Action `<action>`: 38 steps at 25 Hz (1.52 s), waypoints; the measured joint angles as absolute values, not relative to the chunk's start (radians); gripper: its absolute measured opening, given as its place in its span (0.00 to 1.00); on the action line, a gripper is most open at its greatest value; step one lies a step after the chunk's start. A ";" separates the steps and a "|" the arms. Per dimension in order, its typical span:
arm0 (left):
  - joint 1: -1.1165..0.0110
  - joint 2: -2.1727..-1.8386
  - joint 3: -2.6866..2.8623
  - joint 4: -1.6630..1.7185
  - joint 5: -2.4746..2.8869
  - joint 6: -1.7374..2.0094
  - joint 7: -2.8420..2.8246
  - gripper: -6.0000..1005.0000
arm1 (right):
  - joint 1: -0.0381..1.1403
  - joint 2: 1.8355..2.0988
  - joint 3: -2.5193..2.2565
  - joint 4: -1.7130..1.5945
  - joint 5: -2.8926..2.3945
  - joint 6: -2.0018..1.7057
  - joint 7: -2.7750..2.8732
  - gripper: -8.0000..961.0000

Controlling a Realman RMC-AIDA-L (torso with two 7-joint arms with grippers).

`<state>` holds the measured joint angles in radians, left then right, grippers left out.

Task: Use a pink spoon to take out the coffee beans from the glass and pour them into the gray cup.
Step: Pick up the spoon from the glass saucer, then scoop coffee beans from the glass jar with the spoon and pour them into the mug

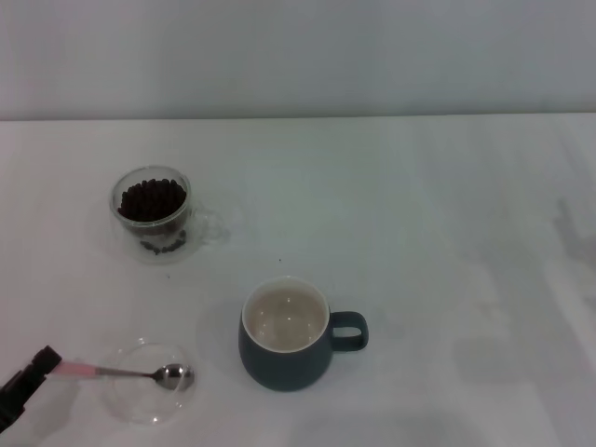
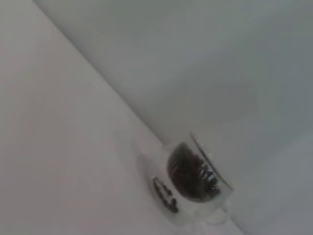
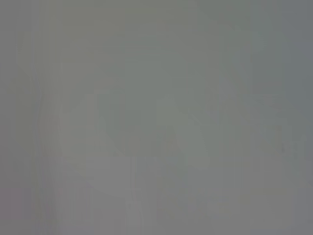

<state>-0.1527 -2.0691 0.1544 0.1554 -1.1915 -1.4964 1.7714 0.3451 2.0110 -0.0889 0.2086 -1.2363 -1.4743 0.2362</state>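
From the head view, a white table [image 1: 419, 233] is seen with the glass [image 1: 155, 214] standing at the far left, filled with the coffee beans [image 1: 152, 198]; its clear side handle is turned toward the robot's right. Nearer and toward the middle, the gray cup [image 1: 284, 335] is set upright, cream inside, loop handle pointing right, well apart from the glass. At the near left, a flat clear glass dish [image 1: 149, 382] is placed, and the metal bowl of the pink spoon [image 1: 126, 373] is rested in it. The pink handle end is met by the left gripper [image 1: 42, 363] at the frame's corner; whether its fingers are clamped on the handle cannot be told. Nothing is found between spoon and glass.

From the left wrist view, only the glass [image 2: 195, 186] with the coffee beans [image 2: 190, 174] is shown on the table, against a pale wall [image 2: 205, 58].

From the right wrist view, only a blank gray field is given; the right gripper is not seen.
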 joint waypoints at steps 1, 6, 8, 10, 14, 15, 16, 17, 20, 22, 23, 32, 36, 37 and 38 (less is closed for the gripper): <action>-0.151 -2.069 0.153 0.158 -1.192 -1.509 1.771 0.18 | 0.345 2.011 -0.089 0.209 -1.236 -1.474 0.236 0.80; -0.146 -2.054 0.148 0.163 -1.196 -1.569 1.758 0.16 | 0.345 2.011 -0.089 0.208 -1.236 -1.473 0.236 0.80; -0.146 -2.044 0.147 0.163 -1.196 -1.579 1.745 0.16 | 0.344 2.011 -0.088 0.207 -1.236 -1.473 0.236 0.80; -0.145 -2.032 0.149 0.165 -1.195 -1.595 1.739 0.15 | 0.342 2.011 -0.086 0.207 -1.236 -1.473 0.236 0.80; -0.146 -2.018 0.149 0.189 -1.196 -1.637 1.730 0.14 | 0.340 2.011 -0.082 0.207 -1.232 -1.478 0.236 0.80; -0.148 -2.018 0.148 0.198 -1.198 -1.644 1.728 0.14 | 0.339 2.011 -0.081 0.207 -1.231 -1.478 0.236 0.80; -0.151 -2.018 0.146 0.206 -1.203 -1.648 1.727 0.14 | 0.339 2.011 -0.080 0.207 -1.230 -1.479 0.236 0.80; -0.155 -2.018 0.146 0.211 -1.208 -1.649 1.727 0.14 | 0.339 2.011 -0.080 0.207 -1.229 -1.479 0.236 0.80; -0.177 -2.016 0.145 0.218 -1.234 -1.660 1.726 0.14 | 0.340 2.011 -0.079 0.207 -1.229 -1.480 0.236 0.80; -0.197 -2.009 0.144 0.227 -1.258 -1.680 1.725 0.14 | 0.342 2.011 -0.080 0.207 -1.229 -1.481 0.236 0.80; -0.210 -2.004 0.144 0.235 -1.274 -1.694 1.720 0.14 | 0.344 2.011 -0.079 0.207 -1.229 -1.481 0.236 0.80; -0.356 -1.961 0.150 0.352 -1.297 -1.708 1.619 0.14 | 0.338 2.011 -0.080 0.215 -1.230 -1.553 0.237 0.80; -0.403 -1.929 0.153 0.379 -1.288 -1.638 1.616 0.14 | 0.338 2.011 -0.078 0.212 -1.226 -1.561 0.239 0.80; -0.413 -1.921 0.153 0.379 -1.288 -1.623 1.617 0.14 | 0.339 2.011 -0.078 0.210 -1.220 -1.562 0.239 0.80; -0.423 -1.914 0.153 0.380 -1.286 -1.612 1.618 0.14 | 0.339 2.011 -0.077 0.210 -1.217 -1.562 0.239 0.80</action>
<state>-0.4227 -1.9136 0.1535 0.3796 -1.2865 -1.6121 1.6180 0.3385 2.0111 -0.0774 0.2097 -1.2166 -1.5618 0.2387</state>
